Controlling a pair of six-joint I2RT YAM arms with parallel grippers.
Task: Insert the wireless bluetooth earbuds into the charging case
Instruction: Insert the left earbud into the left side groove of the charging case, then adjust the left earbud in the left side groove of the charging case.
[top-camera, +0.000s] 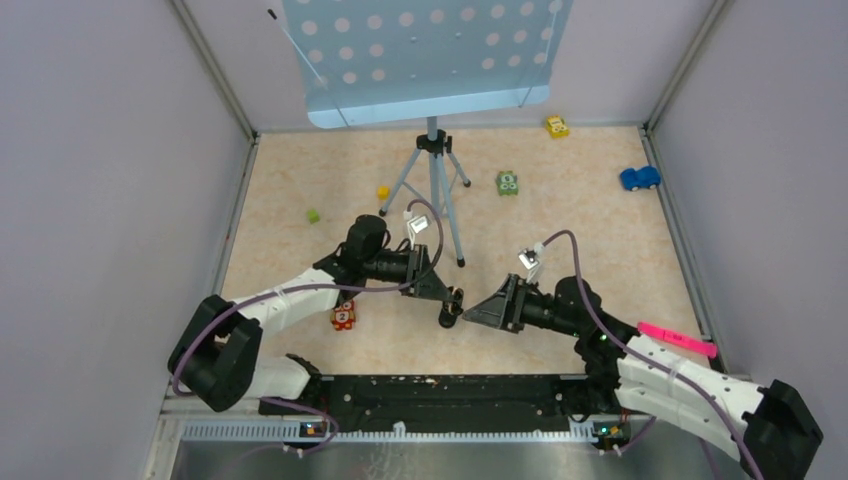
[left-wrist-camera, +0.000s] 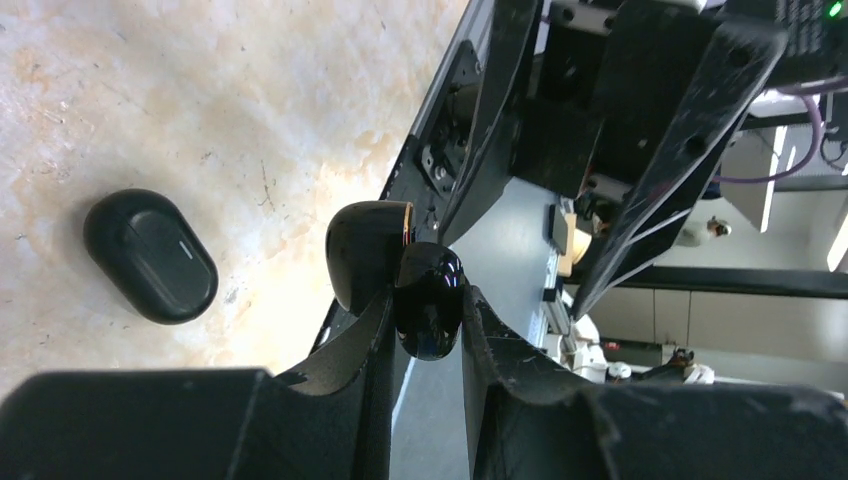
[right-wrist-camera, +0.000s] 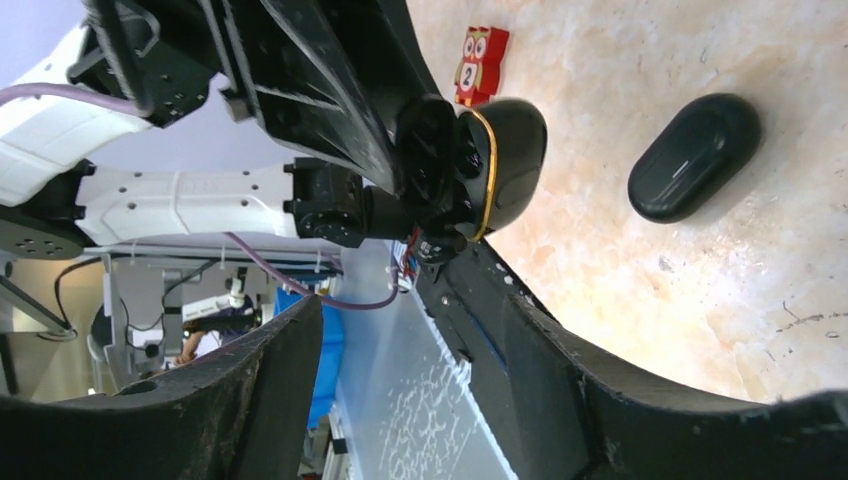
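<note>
Left jaws pinch charging case (left-wrist-camera: 428, 300); beige mottled tabletop (left-wrist-camera: 200, 120); grey walls (top-camera: 100, 150).

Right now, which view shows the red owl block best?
Right wrist: the red owl block lies close and unobstructed, its 2 readable. Top external shows it small beside the left arm. Left wrist misses it.

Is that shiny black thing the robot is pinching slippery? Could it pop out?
Probably slippery: the charging case looks glossy and rounded where the fingers of the left gripper pinch it, so it might squirt out. Its gold-rimmed half stands open and may swing if bumped.
</note>
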